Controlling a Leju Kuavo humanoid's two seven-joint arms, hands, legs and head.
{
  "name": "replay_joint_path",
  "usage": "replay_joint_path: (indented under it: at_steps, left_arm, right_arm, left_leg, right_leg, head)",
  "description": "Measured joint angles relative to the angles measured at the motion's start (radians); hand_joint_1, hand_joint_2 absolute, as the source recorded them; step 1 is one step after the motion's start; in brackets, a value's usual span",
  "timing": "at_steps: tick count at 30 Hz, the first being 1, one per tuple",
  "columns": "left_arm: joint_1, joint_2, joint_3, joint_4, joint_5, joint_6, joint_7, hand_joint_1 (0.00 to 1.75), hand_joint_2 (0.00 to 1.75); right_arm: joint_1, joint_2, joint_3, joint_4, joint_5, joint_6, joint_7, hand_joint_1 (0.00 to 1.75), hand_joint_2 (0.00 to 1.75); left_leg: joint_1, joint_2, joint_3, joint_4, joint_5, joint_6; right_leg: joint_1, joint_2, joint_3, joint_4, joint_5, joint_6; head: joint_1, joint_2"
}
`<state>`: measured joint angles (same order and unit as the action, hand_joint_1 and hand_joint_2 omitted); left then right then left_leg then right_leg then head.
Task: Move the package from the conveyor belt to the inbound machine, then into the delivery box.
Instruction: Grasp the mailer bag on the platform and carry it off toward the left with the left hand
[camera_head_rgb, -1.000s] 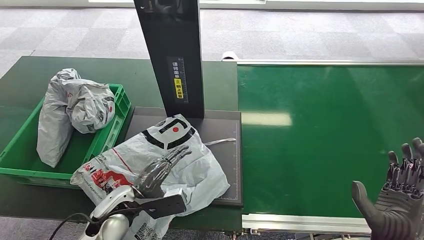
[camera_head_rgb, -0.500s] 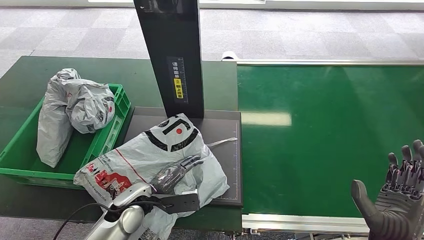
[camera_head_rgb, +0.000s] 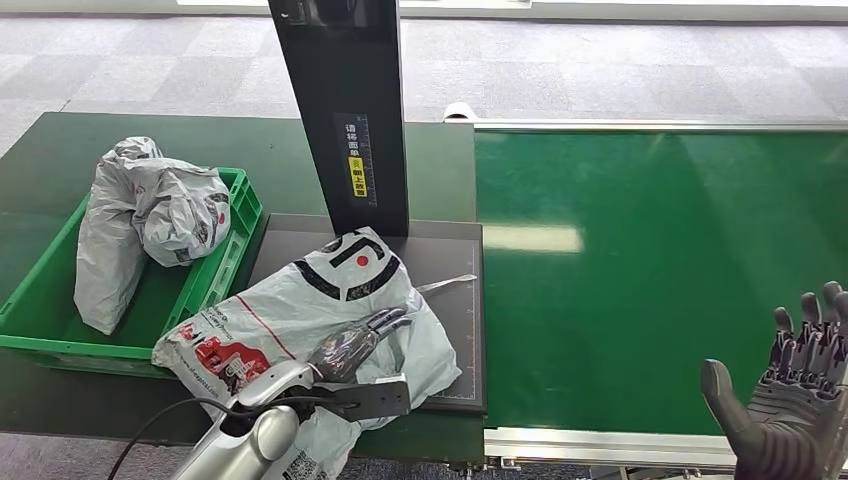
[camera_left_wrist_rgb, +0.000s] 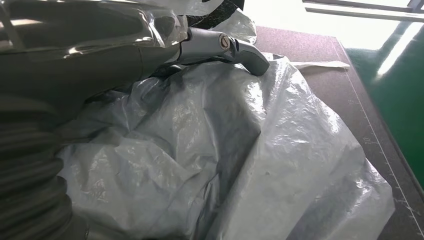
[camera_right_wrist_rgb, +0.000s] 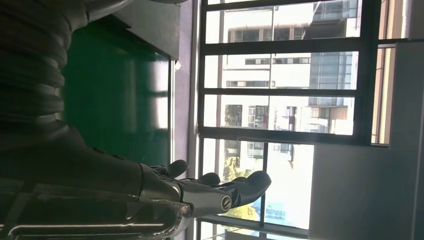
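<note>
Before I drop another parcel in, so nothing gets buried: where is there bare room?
The conveyor belt is bare, up to the right robot hand near its front edge. The scanner platform is crowded by the white package under the left robot hand. The green box holds grey bags; its near end is free.

Package (camera_head_rgb: 300, 320) laid on the machine plate (camera_head_rgb: 455, 330), crate (camera_head_rgb: 40, 310) placed to its left with two bags (camera_head_rgb: 150, 215) inside, conveyor belt (camera_head_rgb: 650, 270) set to its right

bright window light, glare streak on the conveyor belt (camera_head_rgb: 530, 238).
</note>
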<state>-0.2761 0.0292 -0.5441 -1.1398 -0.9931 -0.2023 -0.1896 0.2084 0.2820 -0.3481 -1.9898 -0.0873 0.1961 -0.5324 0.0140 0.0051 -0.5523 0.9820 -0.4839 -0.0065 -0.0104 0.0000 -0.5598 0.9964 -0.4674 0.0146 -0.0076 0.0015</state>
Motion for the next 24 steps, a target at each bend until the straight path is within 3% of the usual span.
replay_joint_path:
  at_steps: [24]
  left_arm:
    - [-0.021,-0.011,-0.013,0.038,0.000,0.005,0.001,0.00,1.75]
  right_arm:
    - [-0.001,0.004,-0.002,0.010,0.000,0.000,0.001,0.00,1.75]
  left_leg:
    - [0.000,0.000,0.002,0.000,0.000,0.000]
  right_leg:
    - [0.000,0.000,0.002,0.000,0.000,0.000]
  head:
    - [0.000,0.000]
